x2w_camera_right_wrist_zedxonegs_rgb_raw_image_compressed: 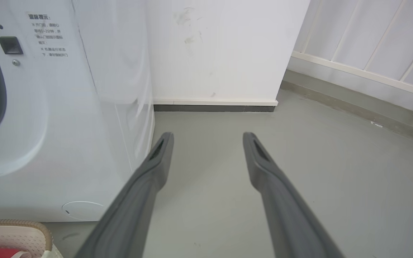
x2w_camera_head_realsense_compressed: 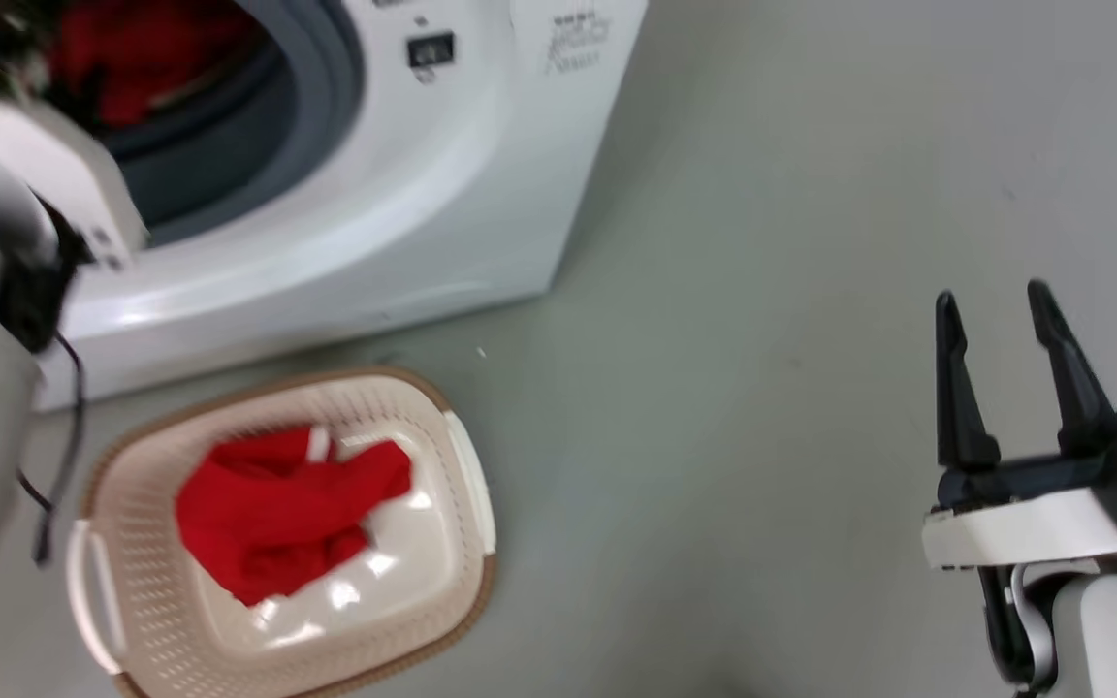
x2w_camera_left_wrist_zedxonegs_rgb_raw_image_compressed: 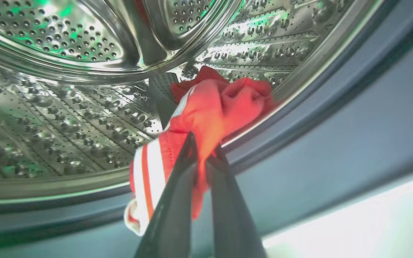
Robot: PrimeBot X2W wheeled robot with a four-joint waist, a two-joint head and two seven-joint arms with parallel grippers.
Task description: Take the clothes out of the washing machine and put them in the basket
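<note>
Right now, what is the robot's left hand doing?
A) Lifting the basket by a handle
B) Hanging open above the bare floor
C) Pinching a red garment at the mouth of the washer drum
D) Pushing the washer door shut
C: in the left wrist view, the left hand has its two dark fingers closed on the red garment, right at the lip of the shiny drum.

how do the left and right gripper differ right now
The left gripper is shut on a red garment; the right gripper is open and empty. The left gripper reaches into the washing machine; the right gripper hangs over the floor beside it. Both have two long dark fingers.
</note>
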